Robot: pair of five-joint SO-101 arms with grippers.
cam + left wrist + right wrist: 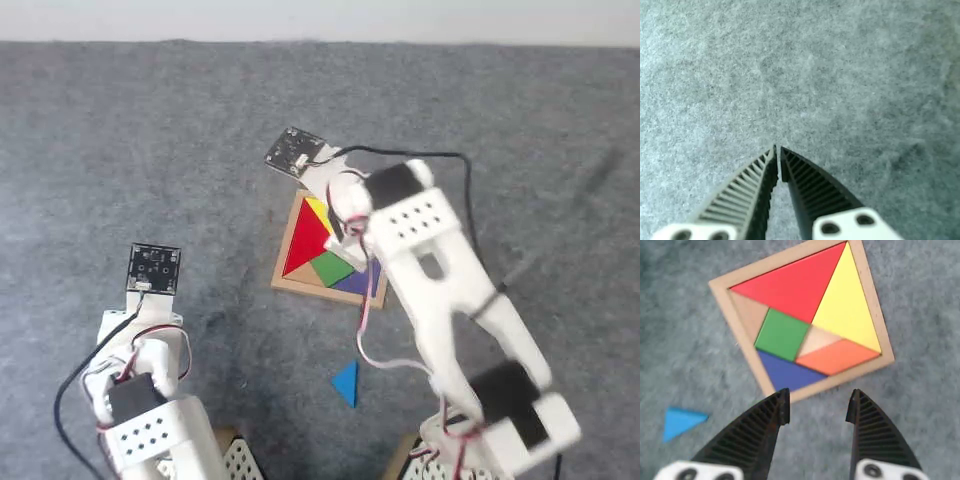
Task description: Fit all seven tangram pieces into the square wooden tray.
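**High view.** A square wooden tray point(298, 288) lies on the grey felt-covered counter point(150, 130), partly hidden beneath the white right arm point(450, 300), which stretches out over it; a small light-blue triangle piece point(346, 383) lies loose on the counter, apart from the tray, on the side nearer the arm bases; the left arm point(150, 430) sits folded back, well apart from both.

**Left wrist view.** The left hand point(778, 150) hangs over bare counter; its fingers are pressed together at the tips, with nothing between them.

**Right wrist view.** The right hand point(817, 405) hovers just off one edge of the tray, fingers spread and empty. In the tray sit a large red triangle point(790, 282), a large yellow triangle point(847, 305), a green square point(782, 335), an orange parallelogram point(837, 356) and a dark-blue triangle point(785, 372). Two pale wood-coloured triangular patches point(750, 312) show among them (bare tray floor or an unpainted piece, it cannot be told).

**Step in hand (judged).** The tray is nearly filled; the loose blue triangle is the piece to fetch. The next move calls for carrying the spread hand across to it, pinching it by its edges off the felt, and turning it to match an open triangular slot before lowering.
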